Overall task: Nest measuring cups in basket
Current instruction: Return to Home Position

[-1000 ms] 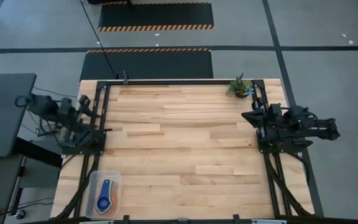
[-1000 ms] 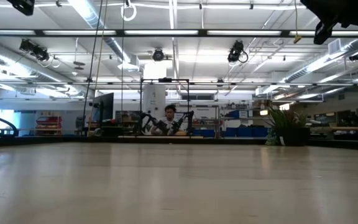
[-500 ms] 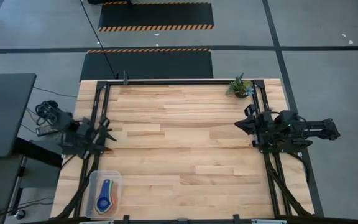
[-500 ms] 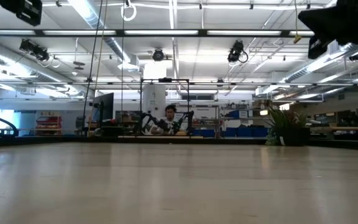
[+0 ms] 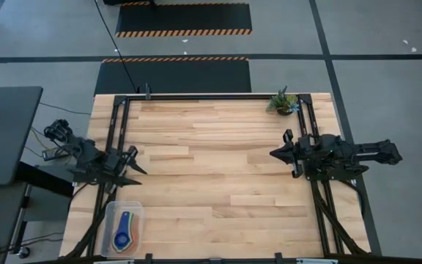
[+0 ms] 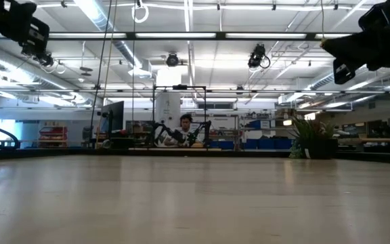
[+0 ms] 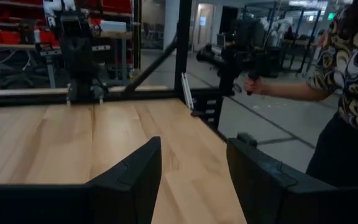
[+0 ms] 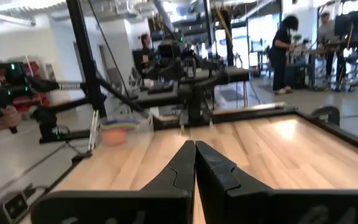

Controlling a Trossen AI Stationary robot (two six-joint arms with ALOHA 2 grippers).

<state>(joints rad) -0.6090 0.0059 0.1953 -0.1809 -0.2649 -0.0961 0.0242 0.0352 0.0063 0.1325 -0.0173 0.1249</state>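
Well, bench (image 5: 211, 169): pale wood, carrying everything you are watching.
basket (image 5: 111, 217): at the bench's left corner, the one lowest in the high view.
left gripper (image 5: 134, 163): above the bench's left edge, fingers apart, holding nothing.
right gripper (image 5: 274, 153): above the bench's right side, fingers pressed together, empty.
measuring cups (image 5: 124, 233): nested inside your basket.

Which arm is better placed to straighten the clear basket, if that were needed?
Probably the left: the left hand, open, hangs close to the basket in the near left corner, while the right hand, shut, is far across on the other side.
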